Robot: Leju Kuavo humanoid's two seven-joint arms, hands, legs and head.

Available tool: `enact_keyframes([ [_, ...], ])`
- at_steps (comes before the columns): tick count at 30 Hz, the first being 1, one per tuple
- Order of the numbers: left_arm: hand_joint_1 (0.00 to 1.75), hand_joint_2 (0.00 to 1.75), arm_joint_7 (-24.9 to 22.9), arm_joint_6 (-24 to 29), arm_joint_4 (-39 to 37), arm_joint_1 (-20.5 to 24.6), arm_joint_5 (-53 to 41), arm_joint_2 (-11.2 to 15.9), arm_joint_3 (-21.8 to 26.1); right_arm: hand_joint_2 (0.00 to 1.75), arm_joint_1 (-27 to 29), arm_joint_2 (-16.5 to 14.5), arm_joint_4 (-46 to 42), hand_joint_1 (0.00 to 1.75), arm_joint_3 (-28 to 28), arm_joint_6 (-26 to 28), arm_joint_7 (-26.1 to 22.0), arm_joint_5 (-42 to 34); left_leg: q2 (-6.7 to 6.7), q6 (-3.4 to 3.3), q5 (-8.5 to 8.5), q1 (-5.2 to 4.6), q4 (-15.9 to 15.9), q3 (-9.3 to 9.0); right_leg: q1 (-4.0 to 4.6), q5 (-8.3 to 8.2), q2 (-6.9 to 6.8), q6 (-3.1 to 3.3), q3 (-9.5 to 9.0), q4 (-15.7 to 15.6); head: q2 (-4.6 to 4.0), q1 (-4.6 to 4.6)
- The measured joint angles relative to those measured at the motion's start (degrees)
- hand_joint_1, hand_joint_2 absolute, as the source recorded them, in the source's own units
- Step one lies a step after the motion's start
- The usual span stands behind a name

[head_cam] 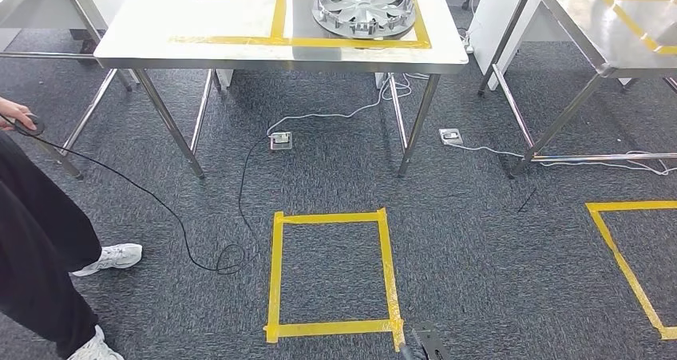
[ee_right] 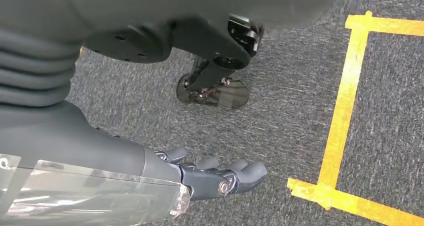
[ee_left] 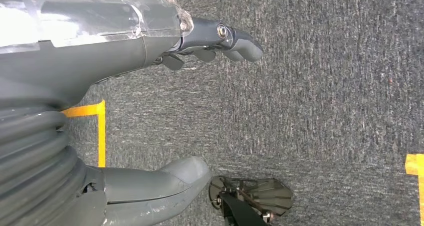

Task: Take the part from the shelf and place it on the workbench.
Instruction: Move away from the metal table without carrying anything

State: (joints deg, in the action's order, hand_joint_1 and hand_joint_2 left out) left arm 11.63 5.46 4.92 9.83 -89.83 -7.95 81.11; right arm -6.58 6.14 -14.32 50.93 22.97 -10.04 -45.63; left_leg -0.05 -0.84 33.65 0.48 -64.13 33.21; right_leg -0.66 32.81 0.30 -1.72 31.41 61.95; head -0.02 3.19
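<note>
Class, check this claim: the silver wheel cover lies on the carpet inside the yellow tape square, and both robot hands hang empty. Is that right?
Not quite. The head view shows the wheel cover lying on the steel workbench, not on the carpet. Both the left hand and right hand hang empty.

No text, label, brand, number or sign can be read on anything here.

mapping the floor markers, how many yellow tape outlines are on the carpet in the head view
2. A full tape rectangle lies on the carpet in front of the near table. A second tape outline sits at the right edge, cut off by the frame. Others may lie outside the view.
</note>
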Motion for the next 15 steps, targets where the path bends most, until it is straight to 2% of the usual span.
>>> enact_keyframes([
  [15, 0.00, 1.75, 0.0, 0.0, 0.0, 0.0, 0.0, -0.1, 0.0, 1.75, -0.5, 0.0, 0.0, 0.00, 0.2, 0.1, -0.7, 0.0, 0.01, 0.00, 0.00, 0.00, 0.0, -0.16, 0.00, 0.00, 0.00, 0.00, -0.16, 0.0, 0.00, 0.00],
])
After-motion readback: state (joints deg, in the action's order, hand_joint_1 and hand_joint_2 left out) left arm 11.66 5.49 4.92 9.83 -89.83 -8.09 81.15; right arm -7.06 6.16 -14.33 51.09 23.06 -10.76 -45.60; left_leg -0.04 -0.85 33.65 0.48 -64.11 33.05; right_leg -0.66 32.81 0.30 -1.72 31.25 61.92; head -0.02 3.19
